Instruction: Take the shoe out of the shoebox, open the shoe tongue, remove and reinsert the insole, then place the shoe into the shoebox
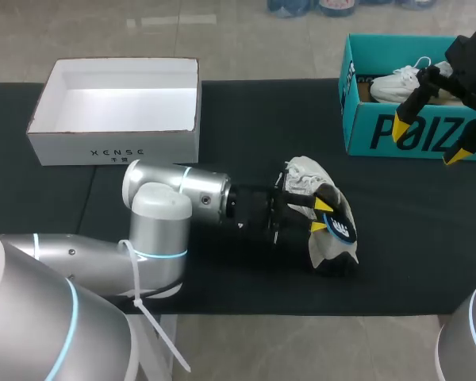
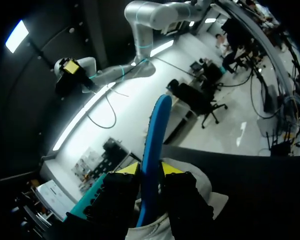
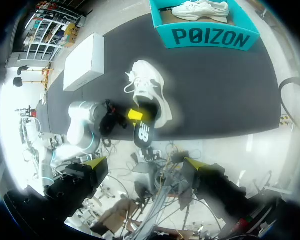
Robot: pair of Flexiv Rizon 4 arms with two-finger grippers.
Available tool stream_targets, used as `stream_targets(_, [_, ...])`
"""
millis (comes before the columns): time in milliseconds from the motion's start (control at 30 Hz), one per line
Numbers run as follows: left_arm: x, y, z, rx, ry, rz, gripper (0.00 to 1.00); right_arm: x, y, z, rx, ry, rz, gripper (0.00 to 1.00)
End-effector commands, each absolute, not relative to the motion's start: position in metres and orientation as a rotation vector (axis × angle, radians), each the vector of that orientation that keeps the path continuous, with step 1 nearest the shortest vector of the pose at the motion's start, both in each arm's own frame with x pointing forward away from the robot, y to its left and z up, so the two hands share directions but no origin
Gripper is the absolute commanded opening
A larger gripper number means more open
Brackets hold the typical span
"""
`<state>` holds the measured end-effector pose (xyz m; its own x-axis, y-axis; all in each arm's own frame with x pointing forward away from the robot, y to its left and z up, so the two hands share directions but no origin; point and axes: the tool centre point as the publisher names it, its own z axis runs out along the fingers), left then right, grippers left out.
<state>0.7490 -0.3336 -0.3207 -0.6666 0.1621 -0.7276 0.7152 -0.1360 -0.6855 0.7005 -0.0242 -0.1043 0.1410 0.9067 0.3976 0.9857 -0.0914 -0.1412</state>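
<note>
- Head view: the left pincer (image 1: 321,216) lies low over the table (image 1: 246,127), its yellow tips pinching the dark insole (image 1: 341,228). The white shoe (image 1: 305,175) lies on its side right at those tips, with the insole sticking out of its opening. The right pincer (image 1: 428,143) hangs with fingers spread wide at the front wall of the teal shoebox (image 1: 361,119), nothing between them. A second shoe (image 1: 397,83) lies in that box, behind the pincer. A white box (image 1: 119,147) stands well apart from both pincers.
- Left wrist view: the left pincer (image 2: 151,170) is pressed on the blue insole (image 2: 155,135) from both sides. The insole stands up ahead of the fingers, and the shoe (image 2: 197,182) lies just under them.
- Right wrist view: the right pincer (image 3: 144,162) is spread and holds nothing. Far ahead of it the shoe (image 3: 147,90) lies on the table (image 3: 230,95), with the insole (image 3: 142,134) at the left pincer (image 3: 135,116). The teal shoebox (image 3: 210,37) sits beyond.
</note>
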Motion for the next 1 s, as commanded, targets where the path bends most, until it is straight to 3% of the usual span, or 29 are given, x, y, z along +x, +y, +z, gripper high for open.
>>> stream_targets(33, [0.755,-0.342,-0.318,1.003,1.747,-1.85,0.2,0.702,-0.023,-0.105,-2.056,-1.819,-0.29,1.0])
stream_targets(167, [0.756,-0.348,-0.31,1.026,1.741,-1.837,0.13,0.702,-0.023,-0.105,-2.056,-1.819,-0.29,1.0])
stream_targets(233, [0.755,-0.35,-0.308,1.042,1.741,-1.829,0.0,0.702,-0.023,-0.105,-2.056,-1.819,-0.29,1.0])
stream_targets(1000, [0.777,-0.348,-0.341,0.996,1.778,-1.807,0.0,0.702,-0.023,-0.105,-2.056,-1.819,-0.29,1.0])
